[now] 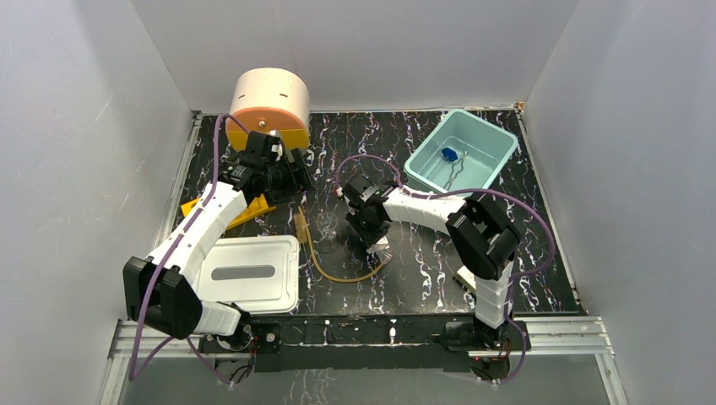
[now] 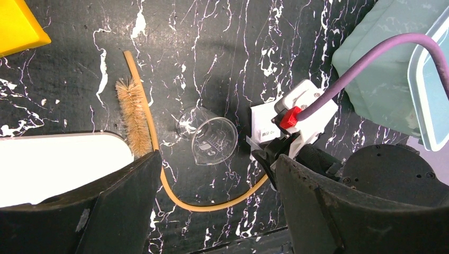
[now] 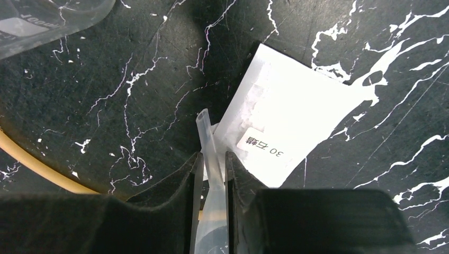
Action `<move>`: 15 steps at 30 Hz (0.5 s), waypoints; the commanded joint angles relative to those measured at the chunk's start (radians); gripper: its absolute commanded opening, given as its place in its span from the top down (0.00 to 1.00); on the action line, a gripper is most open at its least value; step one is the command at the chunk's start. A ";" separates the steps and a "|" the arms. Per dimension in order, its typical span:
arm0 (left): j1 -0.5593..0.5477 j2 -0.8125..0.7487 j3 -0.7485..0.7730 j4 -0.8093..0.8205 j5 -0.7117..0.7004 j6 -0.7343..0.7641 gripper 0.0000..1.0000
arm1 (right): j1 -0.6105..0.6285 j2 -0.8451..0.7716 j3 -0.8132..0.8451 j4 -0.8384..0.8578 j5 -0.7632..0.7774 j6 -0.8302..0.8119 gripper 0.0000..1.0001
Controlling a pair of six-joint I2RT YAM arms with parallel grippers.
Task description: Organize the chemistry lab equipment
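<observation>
Nearest the right wrist lens, right gripper (image 3: 213, 161): pressed together on the stem of a clear funnel, pinching it low on the shaft, with the tip pointing to 12 o'clock over the dark marbled table (image 3: 132, 79). Seems to overlap the near corner of the white packet (image 3: 286, 116), flat at 1 o'clock; cannot tell whether lifted clear of it. Probably very light, stiff, slick and brittle, hollow-looking at the tip. Calls for a gentle squeeze nearer mid-length and no levering against the packet.

Amber rubber hose (image 3: 37, 161) at 8 o'clock, soft and floppy by the look; best taken near its middle.

From the left wrist, left gripper (image 2: 217, 159) with fingers spread wide around nothing. Tiny clear glass beaker (image 2: 209, 138) on its side at 12 o'clock of that gap: thin-walled, apt to roll, safer gripped across the rim.

From above, teal bin (image 1: 481, 156) at 1 o'clock of the right gripper, with the blue-tipped piece (image 1: 449, 154) inside.
</observation>
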 commanded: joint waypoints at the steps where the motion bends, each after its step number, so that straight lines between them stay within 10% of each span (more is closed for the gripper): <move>1: 0.004 -0.038 0.025 -0.015 -0.012 0.006 0.22 | 0.008 0.007 0.005 0.008 0.005 -0.007 0.74; 7: 0.004 -0.036 0.033 -0.014 -0.017 0.007 0.22 | 0.008 -0.018 0.045 -0.019 0.006 -0.007 0.96; 15: 0.005 -0.049 0.056 -0.017 -0.064 0.003 0.22 | 0.002 -0.097 0.173 -0.067 0.020 -0.010 0.99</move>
